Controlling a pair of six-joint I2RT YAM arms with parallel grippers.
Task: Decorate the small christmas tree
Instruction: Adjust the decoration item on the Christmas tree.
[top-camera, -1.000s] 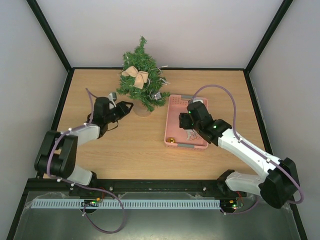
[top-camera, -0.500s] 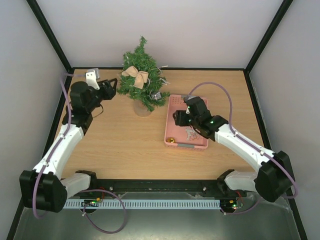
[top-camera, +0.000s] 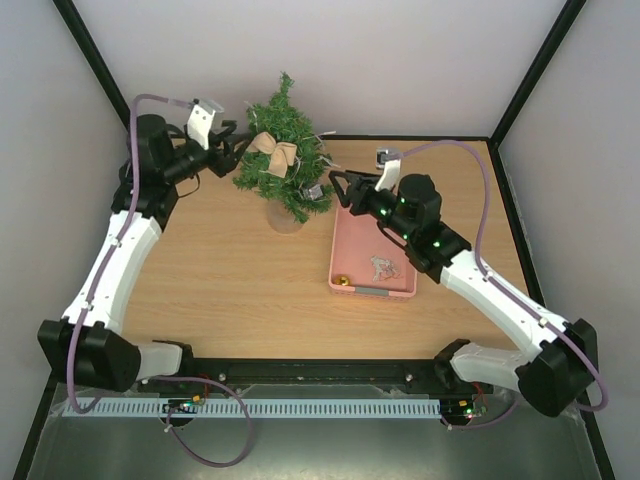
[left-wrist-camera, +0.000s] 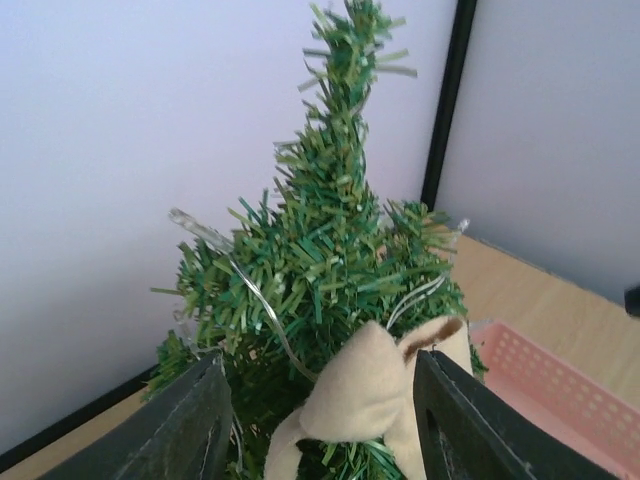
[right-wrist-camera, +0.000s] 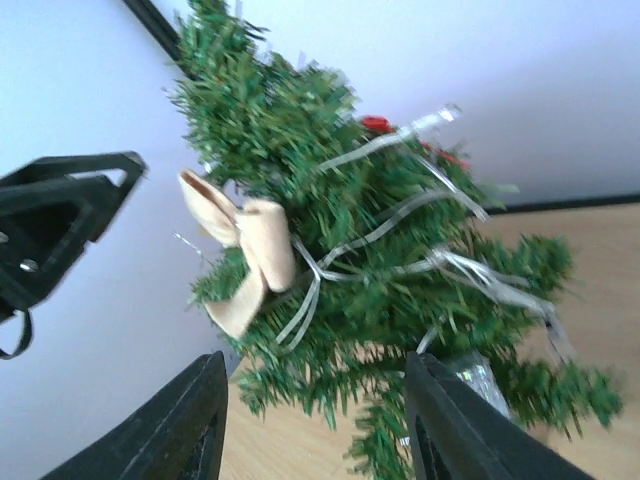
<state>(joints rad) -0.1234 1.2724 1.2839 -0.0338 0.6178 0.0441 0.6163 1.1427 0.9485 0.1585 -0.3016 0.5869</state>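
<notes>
The small christmas tree (top-camera: 285, 160) stands at the back of the table, dark green, with a beige bow (top-camera: 272, 152) and silver ribbon on it. My left gripper (top-camera: 232, 141) is open at the tree's left side; in the left wrist view the bow (left-wrist-camera: 370, 395) and tree (left-wrist-camera: 330, 250) sit between its fingers (left-wrist-camera: 195, 430). My right gripper (top-camera: 343, 186) is open and empty, raised to the right of the tree. The right wrist view shows the tree (right-wrist-camera: 380, 250) and bow (right-wrist-camera: 245, 250) ahead of its fingers (right-wrist-camera: 190, 430).
A pink plastic basket (top-camera: 345, 275) lies right of the tree, holding a silver ornament (top-camera: 381, 266) and a small gold one (top-camera: 343, 281). Black frame rails and grey walls close in the table at the back and sides.
My left arm swung from the table's left up to the tree's left side. My right gripper rose out of the pink basket and turned toward the tree.
</notes>
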